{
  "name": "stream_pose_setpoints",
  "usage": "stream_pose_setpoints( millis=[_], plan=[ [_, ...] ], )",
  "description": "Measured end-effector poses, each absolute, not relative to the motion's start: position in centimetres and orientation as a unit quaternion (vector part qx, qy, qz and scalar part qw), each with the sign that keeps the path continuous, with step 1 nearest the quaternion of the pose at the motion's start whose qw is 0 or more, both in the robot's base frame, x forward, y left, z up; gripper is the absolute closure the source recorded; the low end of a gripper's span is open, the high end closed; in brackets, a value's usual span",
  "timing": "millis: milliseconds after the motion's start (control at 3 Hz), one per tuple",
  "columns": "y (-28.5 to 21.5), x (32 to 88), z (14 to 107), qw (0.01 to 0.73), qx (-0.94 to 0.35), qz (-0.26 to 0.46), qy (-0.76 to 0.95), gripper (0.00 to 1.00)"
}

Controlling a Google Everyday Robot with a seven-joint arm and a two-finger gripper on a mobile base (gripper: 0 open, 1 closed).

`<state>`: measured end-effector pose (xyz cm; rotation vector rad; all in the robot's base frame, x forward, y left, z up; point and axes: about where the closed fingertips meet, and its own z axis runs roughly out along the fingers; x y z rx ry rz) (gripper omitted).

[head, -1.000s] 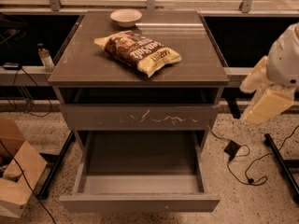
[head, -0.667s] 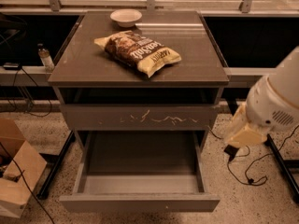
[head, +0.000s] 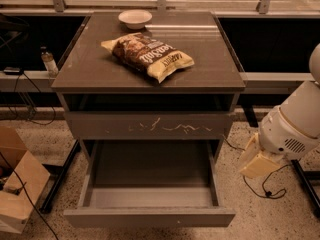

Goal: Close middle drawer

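Note:
The middle drawer (head: 150, 216) is pulled far out of the grey cabinet (head: 90, 69). It is wide and shallow, with a plain flat front and an empty grey inside (head: 150, 169). Above it sits the drawer front with pale scratch marks (head: 150, 126), which is closed. The lowest front is hidden under the open drawer. My gripper (head: 257, 161), cream-coloured on a white arm (head: 292, 126), hangs to the right of the cabinet, level with the open drawer's right side and a little apart from it.
A chip bag (head: 147, 54) and a white bowl (head: 135, 18) lie on the cabinet top. A cardboard box (head: 17, 184) stands on the floor at the left. Black cables (head: 265, 189) lie on the floor at the right. A small bottle (head: 48, 61) stands on the left ledge.
My arm and gripper have come down and to the left, from beside the cabinet top to beside the open drawer. The drawer has not moved.

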<state>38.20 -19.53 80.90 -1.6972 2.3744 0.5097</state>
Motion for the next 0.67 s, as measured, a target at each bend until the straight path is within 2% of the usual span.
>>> stream_pose_setpoints(
  millis=[667],
  plan=[
    [-18.0,37.2,73.2,0.076,-0.541,0.235,0.804,1.00]
  ],
)
